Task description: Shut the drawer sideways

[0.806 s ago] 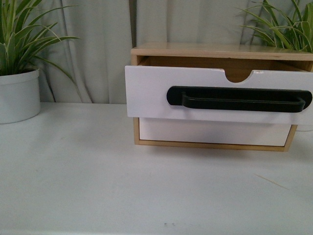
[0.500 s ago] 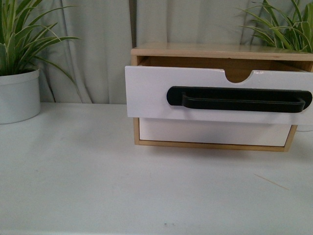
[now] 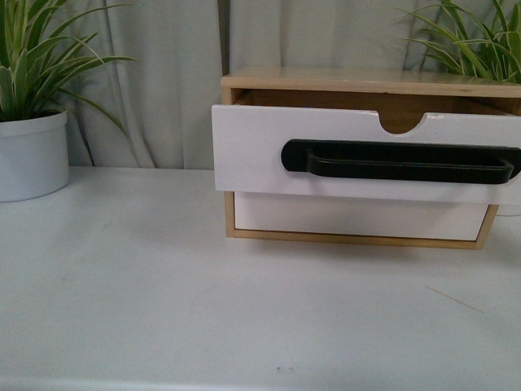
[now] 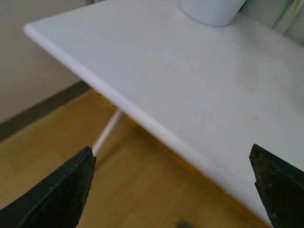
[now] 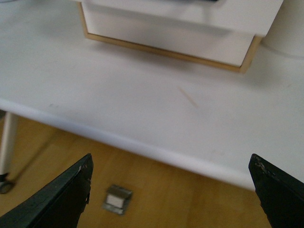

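I'm pre-contact: left gripper (image 4: 171, 159) and right gripper (image 5: 171, 164) gape empty, well apart from the open drawer (image 3: 260, 155); next I'd push its front.

Front view: from above, close, facing the drawer (image 3: 252, 155) across the bench (image 3: 163, 285).
Left wrist: above the bench's corner, looking down.
Right wrist: beyond the bench's front edge; shares the drawer with front.
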Action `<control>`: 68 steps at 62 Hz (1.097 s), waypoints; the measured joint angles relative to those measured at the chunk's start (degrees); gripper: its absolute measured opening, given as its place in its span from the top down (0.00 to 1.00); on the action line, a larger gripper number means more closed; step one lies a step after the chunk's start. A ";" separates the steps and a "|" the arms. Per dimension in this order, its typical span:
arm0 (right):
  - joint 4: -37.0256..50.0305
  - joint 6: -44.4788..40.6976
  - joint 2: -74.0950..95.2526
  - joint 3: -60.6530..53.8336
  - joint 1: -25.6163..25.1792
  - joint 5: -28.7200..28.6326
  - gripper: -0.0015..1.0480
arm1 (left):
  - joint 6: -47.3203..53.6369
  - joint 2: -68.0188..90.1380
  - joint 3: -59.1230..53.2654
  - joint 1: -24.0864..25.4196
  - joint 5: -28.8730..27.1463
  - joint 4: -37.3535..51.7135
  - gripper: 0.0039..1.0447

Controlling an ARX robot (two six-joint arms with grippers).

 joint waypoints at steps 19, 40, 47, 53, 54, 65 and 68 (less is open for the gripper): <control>18.43 -26.25 23.65 7.30 5.16 2.89 0.09 | -15.91 29.57 15.80 -8.81 7.17 18.99 0.05; 29.03 -34.93 38.77 12.79 7.32 5.33 0.09 | -15.56 45.51 27.45 -13.35 12.26 25.46 0.05; 30.60 -35.08 41.90 14.78 7.56 5.81 0.09 | -15.43 47.93 28.89 -13.62 13.16 26.12 0.05; 31.45 -35.08 43.78 16.26 7.89 6.14 0.09 | -15.43 49.44 29.86 -14.01 14.19 26.51 0.05; 31.50 -35.08 44.13 16.59 7.96 6.23 0.09 | -15.41 49.64 30.01 -14.10 14.27 26.60 0.05; 31.50 -35.01 46.23 19.39 9.18 6.58 0.09 | -14.10 53.48 33.99 -15.76 16.55 28.17 0.05; 31.58 -34.99 46.69 19.87 9.40 6.64 0.09 | -13.59 55.06 35.34 -15.96 17.22 28.50 0.05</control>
